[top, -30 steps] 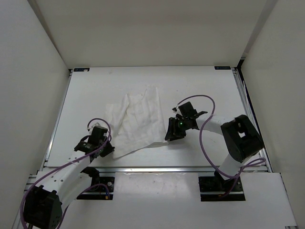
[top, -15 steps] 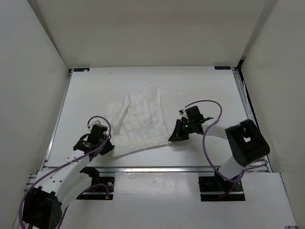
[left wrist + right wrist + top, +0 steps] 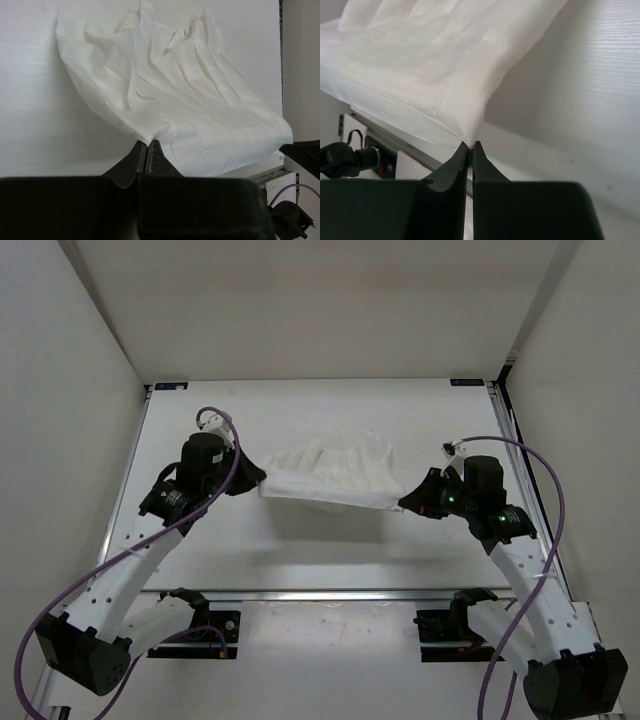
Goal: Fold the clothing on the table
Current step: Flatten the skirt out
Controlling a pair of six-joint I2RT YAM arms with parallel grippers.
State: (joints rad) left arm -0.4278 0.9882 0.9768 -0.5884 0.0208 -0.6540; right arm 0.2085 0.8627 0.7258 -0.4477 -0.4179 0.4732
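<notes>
The white ribbed clothing (image 3: 333,474) hangs stretched between my two grippers above the table (image 3: 300,560), casting a shadow below. My left gripper (image 3: 255,478) is shut on its left corner; the wrist view shows the clothing (image 3: 175,95) bunching in folds away from the pinched gripper (image 3: 148,145). My right gripper (image 3: 405,503) is shut on the right corner, with the clothing (image 3: 430,65) running up from the closed gripper (image 3: 470,146).
White walls enclose the table on the left, right and back. A metal rail (image 3: 330,593) runs along the near edge, with the arm bases in front of it. Purple cables loop off both arms.
The right gripper closed on the garment's corner. Both arms then rose and spread apart, lifting the near edge of the clothing off the table and carrying it toward the back.
</notes>
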